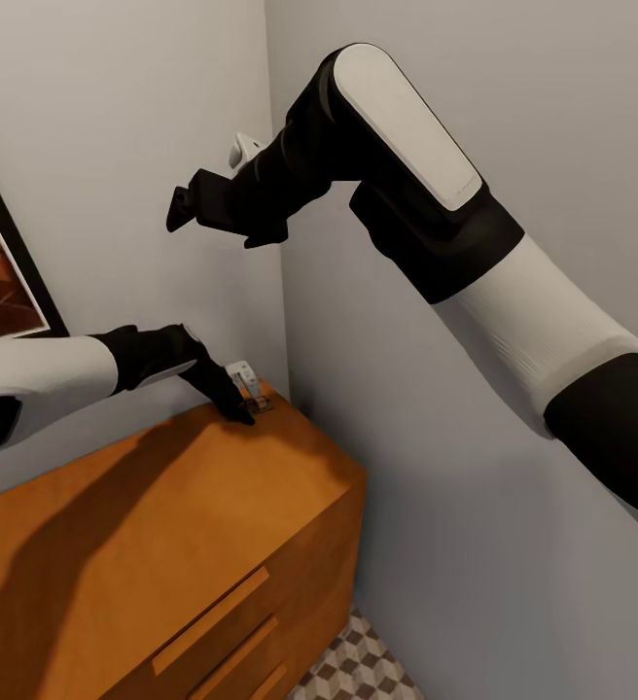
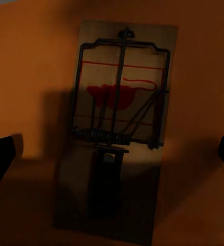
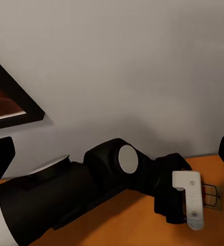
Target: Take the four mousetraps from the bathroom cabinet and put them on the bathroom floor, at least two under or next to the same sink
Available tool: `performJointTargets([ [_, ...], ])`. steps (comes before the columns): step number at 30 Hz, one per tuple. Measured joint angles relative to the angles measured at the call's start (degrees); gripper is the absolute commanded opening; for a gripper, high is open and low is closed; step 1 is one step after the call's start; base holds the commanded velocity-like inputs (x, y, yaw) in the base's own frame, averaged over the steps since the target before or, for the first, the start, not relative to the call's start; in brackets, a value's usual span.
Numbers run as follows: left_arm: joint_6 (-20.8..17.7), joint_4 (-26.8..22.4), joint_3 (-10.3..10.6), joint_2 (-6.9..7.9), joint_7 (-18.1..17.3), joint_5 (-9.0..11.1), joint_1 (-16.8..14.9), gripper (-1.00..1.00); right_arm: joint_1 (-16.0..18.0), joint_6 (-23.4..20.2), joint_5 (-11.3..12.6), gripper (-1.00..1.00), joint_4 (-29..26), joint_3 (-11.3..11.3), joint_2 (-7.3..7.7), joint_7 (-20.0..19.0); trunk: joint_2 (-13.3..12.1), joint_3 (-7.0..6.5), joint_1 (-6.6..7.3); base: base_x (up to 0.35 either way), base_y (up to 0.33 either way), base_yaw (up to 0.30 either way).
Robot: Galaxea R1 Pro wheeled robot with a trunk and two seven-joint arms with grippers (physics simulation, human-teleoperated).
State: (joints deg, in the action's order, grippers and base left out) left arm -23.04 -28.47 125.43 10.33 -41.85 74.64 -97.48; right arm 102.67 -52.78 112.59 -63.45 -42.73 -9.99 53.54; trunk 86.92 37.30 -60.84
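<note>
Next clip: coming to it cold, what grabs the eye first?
The raised black-and-white right arm sweeps across the grey wall corner, its gripper hanging open in the air. Below, the left gripper reaches down onto the far corner of the orange-brown wooden cabinet, its fingers open around a small tan wooden mousetrap with dark wire and a red spot.

The mousetrap (image 1: 257, 401) lies in the cabinet (image 1: 144, 544) top's far corner, walled on two sides; open toward the front.
</note>
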Motion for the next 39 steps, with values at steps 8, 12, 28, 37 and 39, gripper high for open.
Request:
performJointTargets([
  [8, -0.21, 0.77, 0.0, 0.02, -0.18, 0.36, 0.21, 1.0, 0.0, 0.0, 0.01, 1.0, 0.0, -0.05, 0.0, 0.0, 0.0, 0.0, 0.0, 0.0, 0.0, 0.0],
  [12, -0.12, 1.42, 0.06, 0.0, -0.16, 0.24, 0.32, -1.0, 0.0, 0.0, 0.01, 1.0, 0.0, -0.06, 0.0, 0.0, 0.0, 0.0, 0.0, 0.0, 0.0, 0.0],
  [28, 3.06, 2.48, 0.16, -0.03, -0.03, -0.01, 0.84, -1.0, 0.0, 0.0, 0.01, 1.0, 0.04, -0.06, 0.0, 0.0, 0.0, 0.0, 0.0, 0.0, 0.0, 0.0],
  [37, 3.22, 2.44, -0.02, -0.12, -0.09, -0.03, 0.91, -1.0, 0.0, 0.0, -0.04, 1.0, 0.15, -0.39, 0.0, 0.0, 0.0, 0.0, 0.0, 0.0, 0.0, 0.0],
  [39, 3.03, 4.18, -0.1, -0.84, -1.5, 0.02, 1.35, -1.0, 0.0, 0.0, -0.06, 1.0, 0.16, -0.4, 0.0, 0.0, 0.0, 0.0, 0.0, 0.0, 0.0, 0.0],
])
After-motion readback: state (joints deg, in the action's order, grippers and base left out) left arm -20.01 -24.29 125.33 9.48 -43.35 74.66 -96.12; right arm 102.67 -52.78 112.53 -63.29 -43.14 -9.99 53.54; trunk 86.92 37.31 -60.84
